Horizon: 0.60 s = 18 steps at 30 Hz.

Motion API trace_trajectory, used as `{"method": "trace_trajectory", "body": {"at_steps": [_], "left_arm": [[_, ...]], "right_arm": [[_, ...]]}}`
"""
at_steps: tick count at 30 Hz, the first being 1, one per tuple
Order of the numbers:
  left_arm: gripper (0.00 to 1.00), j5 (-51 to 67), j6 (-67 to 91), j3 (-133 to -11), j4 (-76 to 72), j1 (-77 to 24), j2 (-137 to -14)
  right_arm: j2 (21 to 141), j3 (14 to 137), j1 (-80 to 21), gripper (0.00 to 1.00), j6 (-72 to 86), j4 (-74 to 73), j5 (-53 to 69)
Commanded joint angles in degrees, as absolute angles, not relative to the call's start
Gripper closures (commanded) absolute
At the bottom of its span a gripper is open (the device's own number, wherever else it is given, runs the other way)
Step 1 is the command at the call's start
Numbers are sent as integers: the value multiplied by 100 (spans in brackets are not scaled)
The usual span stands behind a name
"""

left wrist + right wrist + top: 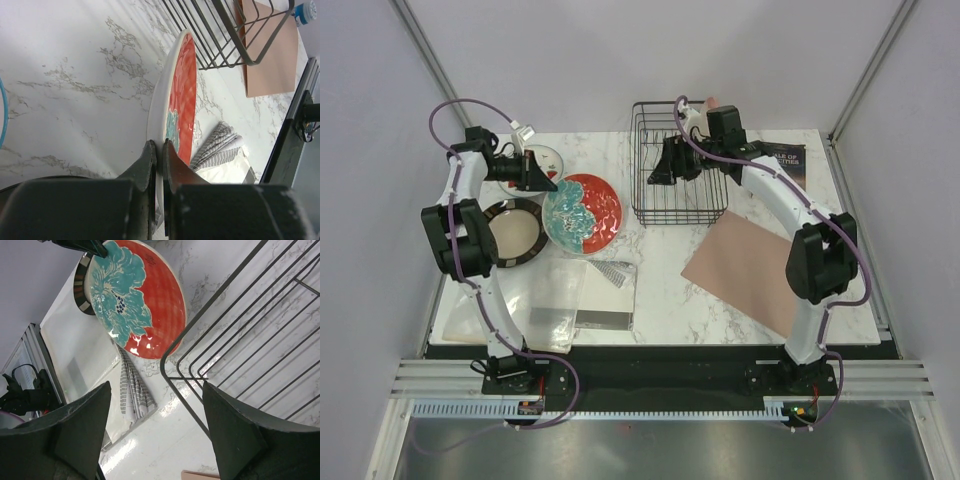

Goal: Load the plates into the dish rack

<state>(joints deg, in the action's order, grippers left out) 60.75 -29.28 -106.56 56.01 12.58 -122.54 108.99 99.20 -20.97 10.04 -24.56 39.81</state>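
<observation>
Pinched the rim of the red plate (182,95) tight in the left gripper (159,150), in the air left of the dish rack (678,205), probably for loading it edge-up; held the right gripper (156,405) spread, empty, over the rack's corner.

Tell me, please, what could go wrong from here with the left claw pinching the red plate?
1. The left claw grips the red flower plate only at its rim, so the plate may slip or swing when moved.
2. That plate is held above the edge of the brown-rimmed plate, which could get knocked.
3. The right claw hangs open over the edge of the dish rack and might block the plate's way in.
</observation>
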Motion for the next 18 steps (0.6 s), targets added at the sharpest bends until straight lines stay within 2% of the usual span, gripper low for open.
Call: {"method": "trace_trajectory", "body": {"at_steps": [1,5,9,13,18], "left_arm": [[98,7146,-3154,-10907,6204,1301,-11751],[98,7119,-3532,-10863,6477,1292,-11690],[98,6935,-3814,-10749,6556,1292,-11488],[98,6715,-4104,-10600,6626,1292,-11286],[98,6548,-4499,-10459,6697,1274,-10978]], "right_arm": [[11109,10318,-2135,20,783,-2294,4412],[11302,10765,-2390,20,-208,-2583,4561],[11653,11539,-2812,19,-2375,-3479,4562],[11838,11698,-3111,17,-3241,-3393,4623],[12382,12023,-3225,17,-3594,-3244,4782]]}}
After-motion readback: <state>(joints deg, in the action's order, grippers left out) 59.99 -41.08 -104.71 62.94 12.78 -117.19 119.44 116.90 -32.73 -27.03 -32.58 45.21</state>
